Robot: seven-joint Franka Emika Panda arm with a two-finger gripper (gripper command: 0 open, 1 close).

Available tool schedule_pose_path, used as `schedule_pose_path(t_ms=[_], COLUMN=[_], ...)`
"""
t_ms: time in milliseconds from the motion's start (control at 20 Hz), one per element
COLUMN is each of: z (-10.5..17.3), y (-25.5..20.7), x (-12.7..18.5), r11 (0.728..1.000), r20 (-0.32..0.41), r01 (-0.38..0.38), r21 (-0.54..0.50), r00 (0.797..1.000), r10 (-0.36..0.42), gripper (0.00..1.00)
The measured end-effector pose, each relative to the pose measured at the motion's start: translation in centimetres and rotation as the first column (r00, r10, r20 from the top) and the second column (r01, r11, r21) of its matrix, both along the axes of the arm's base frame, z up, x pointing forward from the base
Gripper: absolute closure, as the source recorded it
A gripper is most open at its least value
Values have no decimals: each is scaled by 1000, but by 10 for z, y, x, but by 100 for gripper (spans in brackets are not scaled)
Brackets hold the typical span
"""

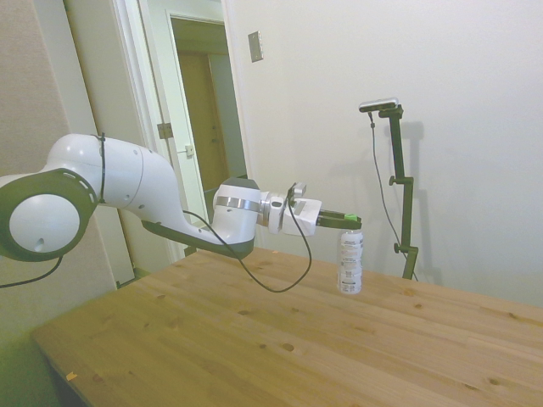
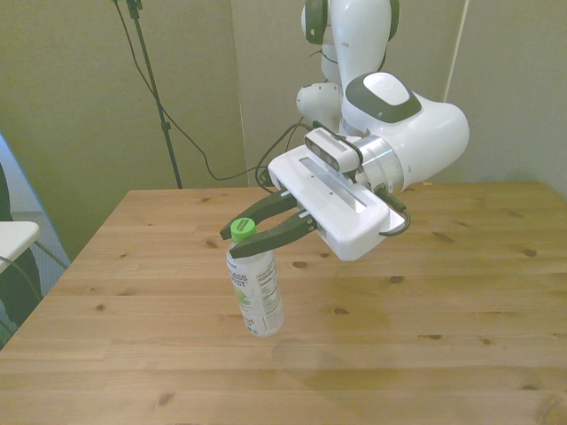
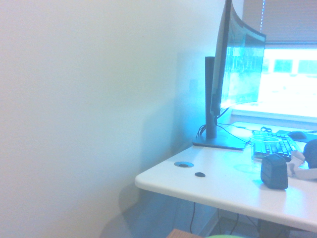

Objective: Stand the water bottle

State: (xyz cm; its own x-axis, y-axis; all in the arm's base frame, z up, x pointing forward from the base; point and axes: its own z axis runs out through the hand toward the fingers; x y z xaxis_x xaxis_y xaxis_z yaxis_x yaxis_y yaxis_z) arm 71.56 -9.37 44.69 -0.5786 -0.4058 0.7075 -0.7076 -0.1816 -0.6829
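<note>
While the white arm (image 1: 127,191) is reaching in from the left of the side view, its tool (image 1: 349,222) is lying nearly level and is clamping its two dark fingers (image 2: 282,232) on the neck of the water bottle (image 1: 350,262), just under the green cap (image 2: 242,230). From the side, the bottle is hanging right of the frame's centre, looking close to upright, with its base very near the wooden surface (image 1: 254,339); I cannot tell whether it is touching the wood or hovering just above it. In the front view the bottle (image 2: 256,288) is sitting left of centre and is leaning a little, its base swung toward the front view's right, with its white label and dark print facing outward. Its white label is running down to the bottom. A black cable (image 1: 271,271) is drooping in a loop from the wrist toward the wood in the side view. Behind the arm, in the upper left of the side view, an open doorway (image 1: 204,93) is showing. The wrist view is looking away from the bottle, toward a pale wall and a white desk (image 3: 213,181) carrying a monitor (image 3: 233,74), a keyboard (image 3: 272,146) and a small dark object (image 3: 274,171), all washed in blue light.
</note>
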Motion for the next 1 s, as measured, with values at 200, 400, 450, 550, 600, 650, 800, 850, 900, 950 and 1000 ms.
schedule_pose_path(t_ms=[200, 400, 450, 550, 600, 650, 800, 850, 900, 950, 1000], z=[-7, -15, -18, -23, -25, -26, -35, -39, -44, -49, -51], y=[-1, 0, 1, 5, 6, 8, 9, 9, 8, 8, 8], x=[16, 33, 38, 45, 47, 50, 55, 57, 59, 60, 62], r11=[1000, 998, 998, 998, 998, 998, 998, 998, 997, 997, 997], r20=[8, 20, 22, 26, 28, 30, 28, 24, 20, 16, 16], r01=[-10, -21, -24, -31, -34, -37, -39, -39, -38, -38, -39], r21=[-29, -51, -53, -56, -56, -57, -58, -59, -60, -60, -61], r00=[1000, 1000, 999, 999, 999, 999, 999, 999, 999, 999, 999], r10=[10, 22, 25, 33, 36, 38, 41, 40, 40, 39, 40], gripper=[100, 100, 100, 100, 100, 100, 100, 100, 100, 100, 100])
